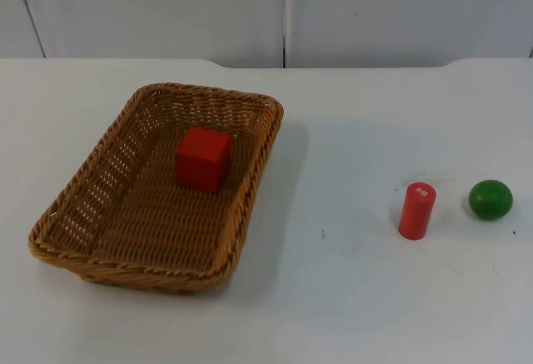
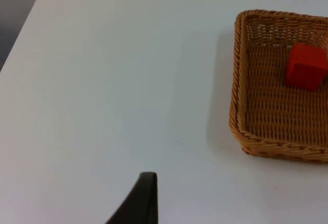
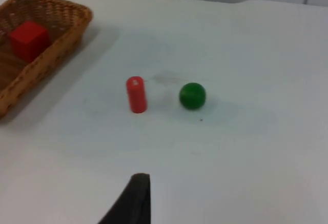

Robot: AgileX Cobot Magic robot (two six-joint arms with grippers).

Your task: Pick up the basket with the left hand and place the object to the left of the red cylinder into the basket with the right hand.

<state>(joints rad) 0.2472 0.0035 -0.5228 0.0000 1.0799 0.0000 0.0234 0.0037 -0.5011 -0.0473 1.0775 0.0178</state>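
Observation:
A brown wicker basket (image 1: 79, 214) rests on the white table at the left, and a red cube (image 1: 202, 158) lies inside it toward its far end. The red cylinder (image 1: 417, 211) stands upright at the right, with a green ball (image 1: 490, 199) just to its right. My left gripper (image 2: 147, 196) hangs over bare table beside the basket (image 2: 237, 106), well away from its rim and from the cube (image 2: 306, 66). My right gripper (image 3: 138, 196) is held back over bare table, short of the cylinder (image 3: 136, 95) and the ball (image 3: 192, 96). Neither gripper holds anything.
The grey partition wall (image 1: 283, 10) closes off the table's far edge. Bare white table (image 1: 333, 172) lies between the basket and the cylinder, and more of it runs along the front edge.

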